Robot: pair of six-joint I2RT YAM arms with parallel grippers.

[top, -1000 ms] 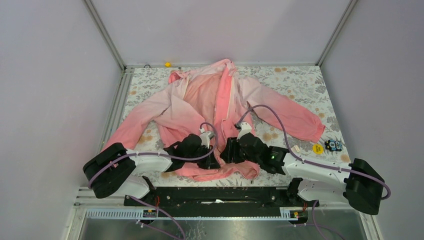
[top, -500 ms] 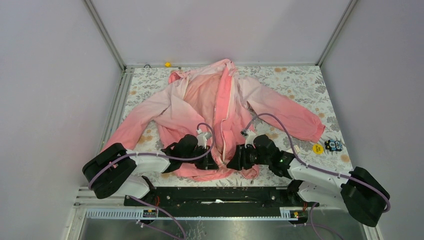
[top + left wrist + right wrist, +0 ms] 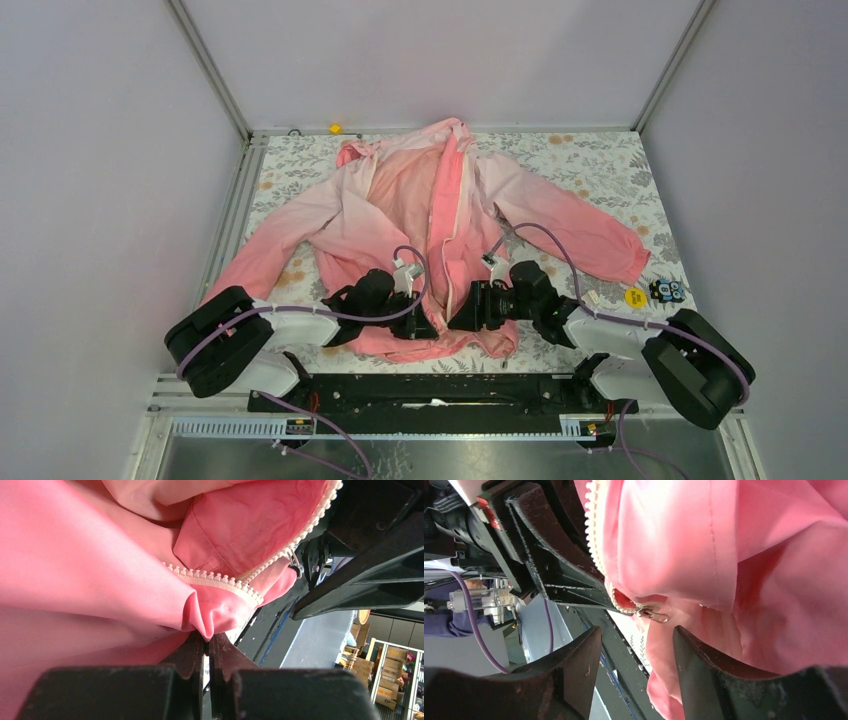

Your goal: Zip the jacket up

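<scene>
You're looking at the table point(image 3: 600, 160) lying under the jacket point(image 3: 400, 200). The jacket is spreading flat and front up, collar at the far side, sleeves reaching out left and right, hem nearest the arm bases. The front is gaping open around the chest, with the lining showing.

The left arm point(image 3: 290, 325) is lying low over the jacket's hem from the left, and the right arm point(image 3: 610, 335) is doing the same from the right. Their heads are almost meeting at the hem's middle.

The left gripper point(image 3: 207, 642) is pinching a fold of the jacket's hem, fingers pressed together on the cloth right below the zipper point(image 3: 447, 250). The right gripper point(image 3: 636, 635) is standing with its fingers point(image 3: 574, 670) apart. Pink cloth is bulging against one of them, but nothing is being clamped.

White zipper teeth point(image 3: 220, 580) are running along the pinched fold, with a second row heading off up and right. The metal pull point(image 3: 651, 614) is hanging at the zipper's bottom end, just beyond the right gripper's gap; I can't tell whether it is touching either finger.

A yellow disc point(image 3: 635, 296) is sitting beside the jacket's right cuff.
</scene>
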